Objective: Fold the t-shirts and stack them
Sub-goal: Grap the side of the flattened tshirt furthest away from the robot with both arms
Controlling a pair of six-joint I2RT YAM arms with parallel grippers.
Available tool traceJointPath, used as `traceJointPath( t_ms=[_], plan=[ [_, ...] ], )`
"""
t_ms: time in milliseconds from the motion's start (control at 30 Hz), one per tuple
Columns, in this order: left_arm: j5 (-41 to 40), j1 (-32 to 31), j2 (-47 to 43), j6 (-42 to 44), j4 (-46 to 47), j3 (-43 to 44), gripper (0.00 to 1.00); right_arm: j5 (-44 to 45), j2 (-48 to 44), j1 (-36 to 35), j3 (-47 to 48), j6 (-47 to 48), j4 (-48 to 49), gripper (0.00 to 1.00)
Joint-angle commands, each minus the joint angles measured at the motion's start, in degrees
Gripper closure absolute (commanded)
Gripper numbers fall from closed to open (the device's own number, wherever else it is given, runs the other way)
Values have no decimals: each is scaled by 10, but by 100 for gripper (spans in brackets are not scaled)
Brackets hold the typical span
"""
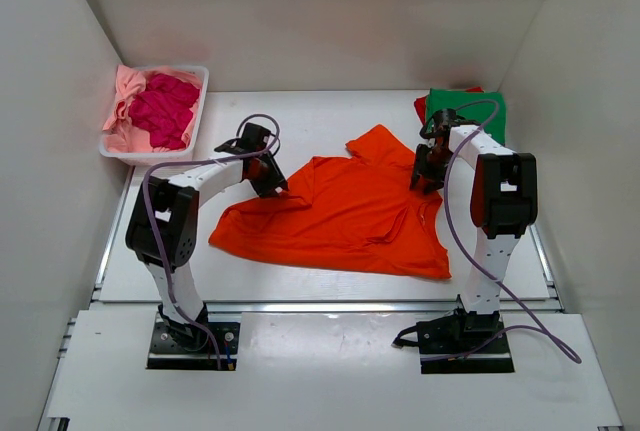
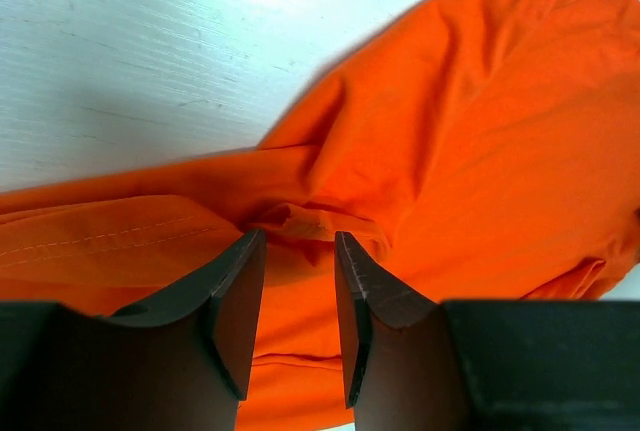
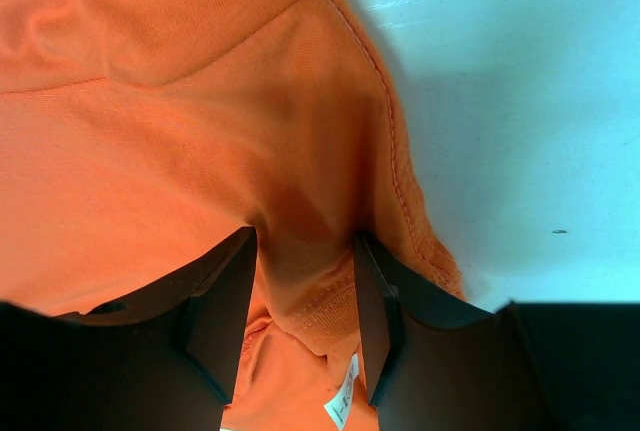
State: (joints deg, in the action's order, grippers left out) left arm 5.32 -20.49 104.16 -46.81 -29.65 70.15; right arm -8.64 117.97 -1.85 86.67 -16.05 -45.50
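A bright orange t-shirt (image 1: pixel 340 216) lies spread and rumpled across the middle of the table. My left gripper (image 1: pixel 272 179) is down at its left upper edge. In the left wrist view its jaws (image 2: pixel 300 236) stand apart over a bunched fold of the orange cloth (image 2: pixel 480 131), not pinching it. My right gripper (image 1: pixel 425 176) is at the shirt's right upper edge. Seen from the right wrist, that gripper (image 3: pixel 305 236) is part open around a fold of the collar (image 3: pixel 320 301), with a white label below.
A folded green t-shirt (image 1: pixel 470 111) lies at the back right on top of a red one (image 1: pixel 420 106). At the back left a white basket (image 1: pixel 203 81) holds a magenta t-shirt (image 1: pixel 165 111) and a light pink one (image 1: pixel 122 101). White walls enclose the table.
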Motion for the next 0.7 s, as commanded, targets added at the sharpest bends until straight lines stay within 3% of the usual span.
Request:
traceJointPath(
  t_ms=[0,333,500,667],
  plan=[
    [-14,-2,-3,-2,-2,7,55,-1,-21,-3,-4,-2,6,59],
    [-23,-8,34,-7,4,41,59,-8,-24,0,-8,0,7,59],
    [-23,-4,23,-14,11,39,85,-8,-23,-1,-7,-3,5,59],
    [-52,22,-15,-12,7,36,93,-7,-25,2,-6,0,5,58]
  ],
)
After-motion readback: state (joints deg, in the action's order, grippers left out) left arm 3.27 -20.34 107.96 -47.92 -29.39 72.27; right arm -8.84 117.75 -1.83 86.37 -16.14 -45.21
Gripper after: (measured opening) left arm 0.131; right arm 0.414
